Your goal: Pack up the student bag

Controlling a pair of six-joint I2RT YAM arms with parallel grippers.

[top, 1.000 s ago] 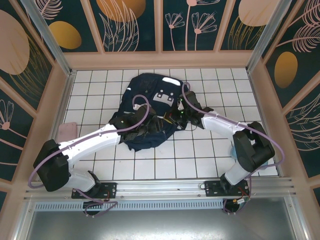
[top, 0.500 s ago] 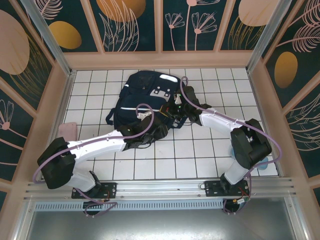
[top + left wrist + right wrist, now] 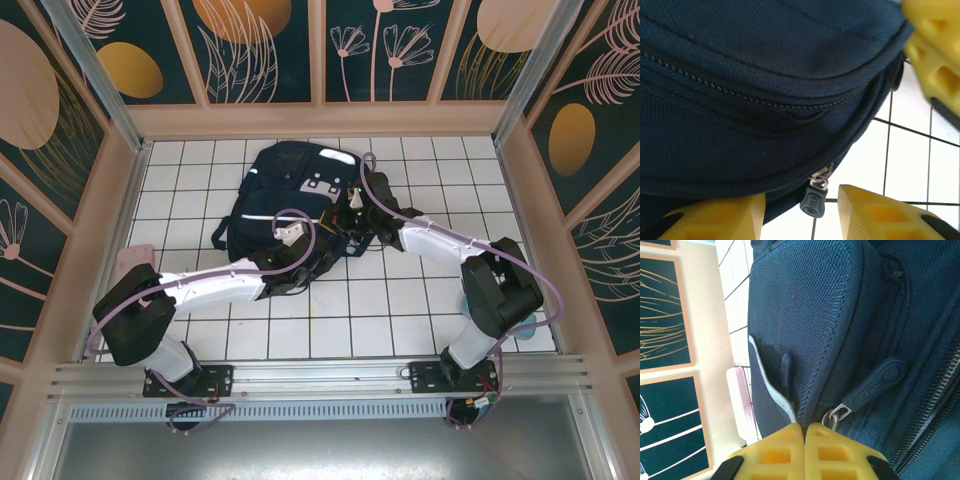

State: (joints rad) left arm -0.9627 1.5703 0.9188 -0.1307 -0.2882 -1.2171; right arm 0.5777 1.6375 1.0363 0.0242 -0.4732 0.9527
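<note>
The student bag (image 3: pixel 290 190) lies flat on the white-tiled surface (image 3: pixel 400 310), in its far half and a little left of the middle, with the end bearing the white patches turned toward the far edge. Both arms reach in to its near side. The left hand (image 3: pixel 800 201) is released: its yellow fingers (image 3: pixel 715 217) stand apart at the bag's rounded near edge, and a dark zipper pull (image 3: pixel 812 199) hangs between them without touching either. The right hand (image 3: pixel 804 429) is clenched, its two fingers pressed together with the tips against the navy fabric, just beside a long zipper tab (image 3: pixel 875 385); whether any cloth is pinched there I cannot tell. A pink flat item (image 3: pixel 135 262) lies at the surface's left edge, apart from the bag.
</note>
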